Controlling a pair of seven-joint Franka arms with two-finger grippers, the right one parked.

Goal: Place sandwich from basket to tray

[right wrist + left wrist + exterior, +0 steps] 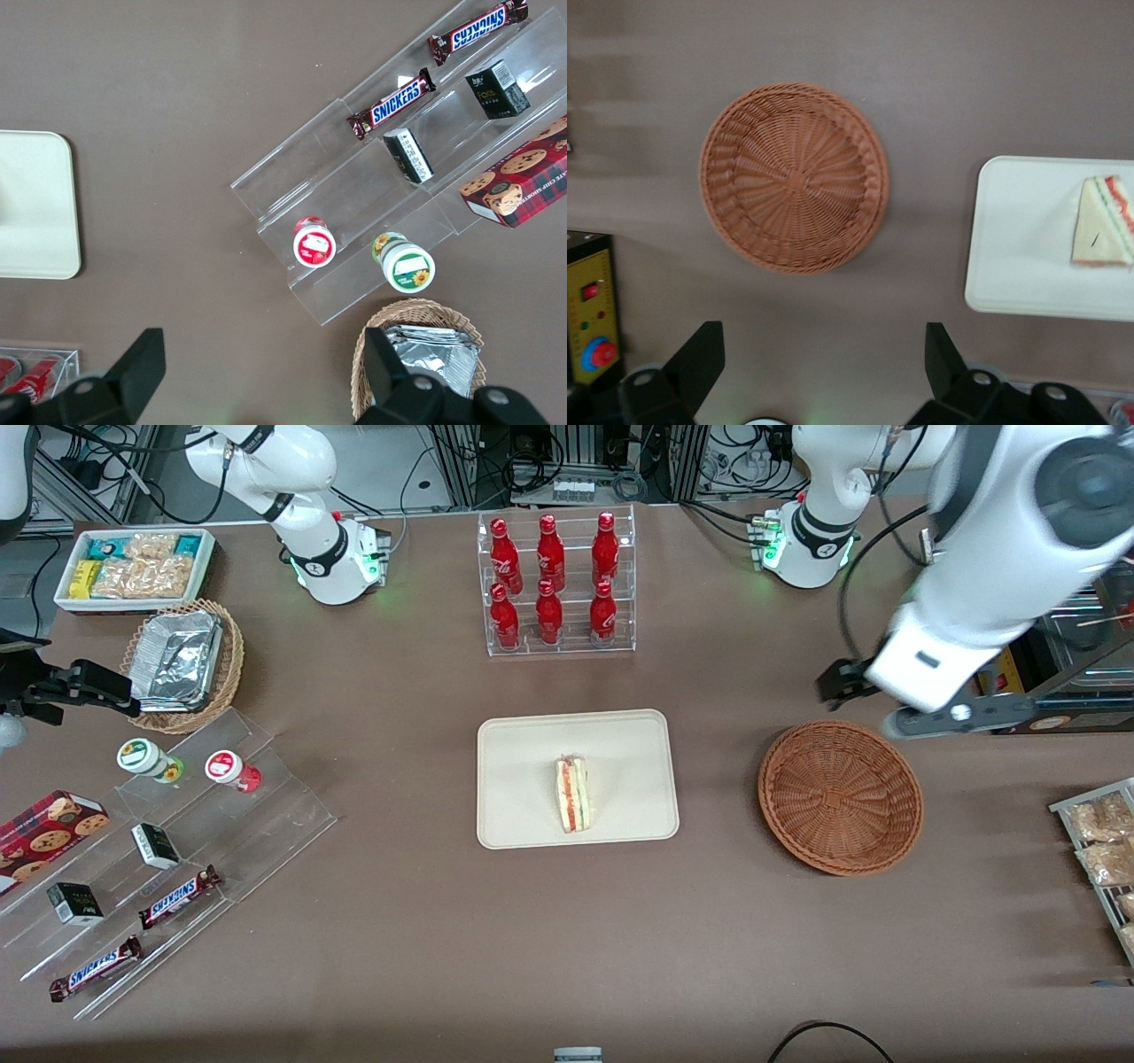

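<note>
Sandwich point(573, 794) is lying on the tray point(523, 753), while the gripper point(824, 363) is hovering spread wide above the bare basket point(838, 795).

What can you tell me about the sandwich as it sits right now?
The sandwich is a small triangular wedge of pale bread with red-orange and green filling layers along its cut face. It lies on the cream tray, near the middle and toward the edge nearer the front camera. Nothing else touches it. The basket is empty, and the gripper, jaws open, hangs high above the table near the basket.
</note>
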